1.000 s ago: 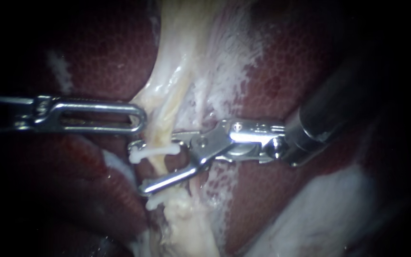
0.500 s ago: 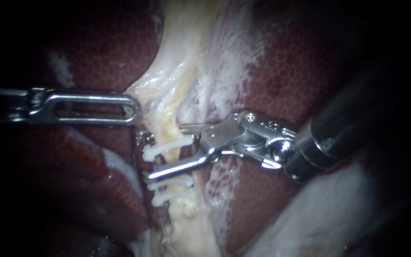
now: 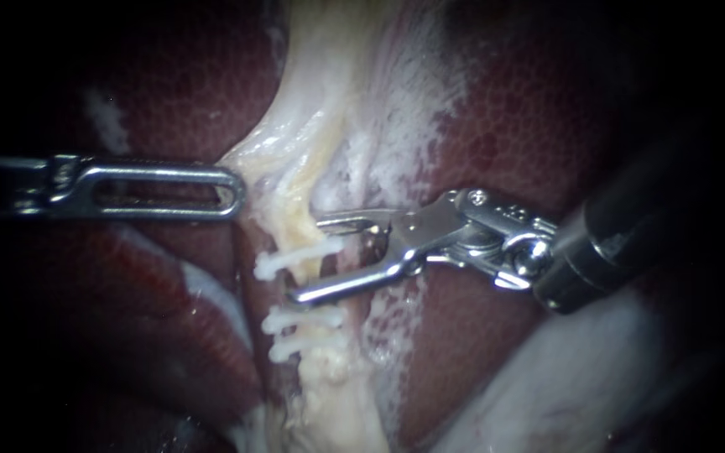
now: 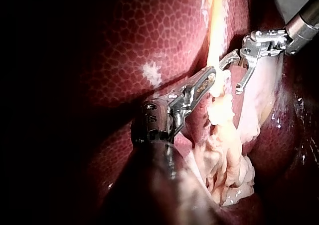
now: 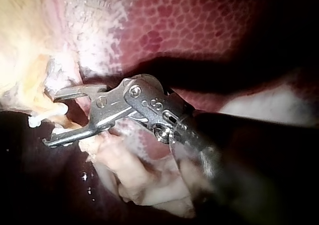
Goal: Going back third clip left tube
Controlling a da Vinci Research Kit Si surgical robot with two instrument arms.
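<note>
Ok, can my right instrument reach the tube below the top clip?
Probably yes: the right instrument, jaws open, sits close by the tube, with nothing blocking the bare stretch under the top clip.

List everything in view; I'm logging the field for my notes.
Dark red mottled liver: one, dark red, all around the background.
Pale yellowish tube: one, cream with whitish tissue, running down the middle.
Small white clips: three, white, across the tube, one below another.
Left instrument: one, silver, from the left, shut on the tube's upper edge.
Right instrument: one, silver on a dark shaft, from the right, open and empty, by the top clip.
</note>
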